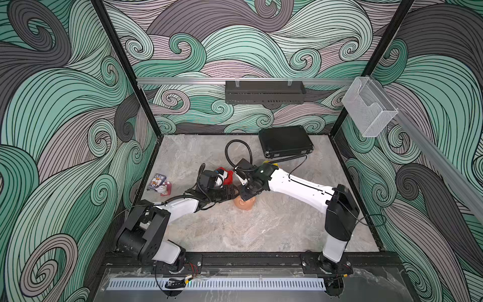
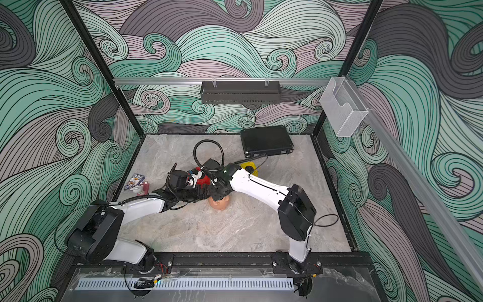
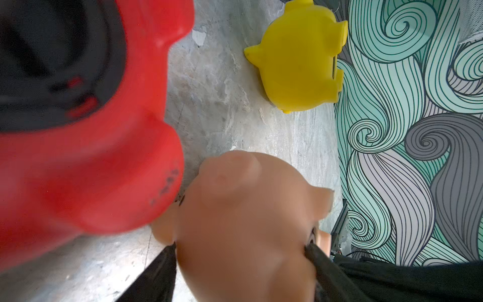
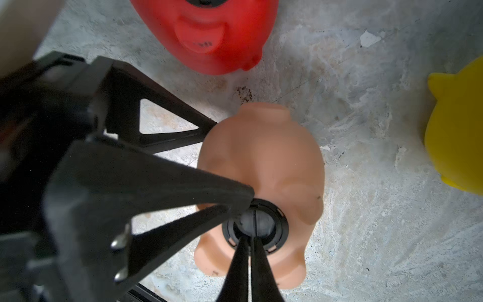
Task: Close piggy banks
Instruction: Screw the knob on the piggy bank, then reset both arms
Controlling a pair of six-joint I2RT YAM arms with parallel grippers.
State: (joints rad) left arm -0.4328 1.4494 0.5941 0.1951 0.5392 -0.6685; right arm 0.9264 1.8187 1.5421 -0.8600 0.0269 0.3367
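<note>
Black fingertips of my right gripper [image 4: 249, 235], pinched together on the plug [image 4: 254, 226] in the belly of the peach-pink pig [image 4: 261, 167], which my left gripper [image 3: 240, 251] clamps mid-table, belly up, directly beneath the right hand.

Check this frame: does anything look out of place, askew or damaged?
The red pig and yellow pig lie tipped over, not on their feet. The peach pig is belly-up by design, clamped in the left gripper. The table shows chipped, stained patches.
</note>
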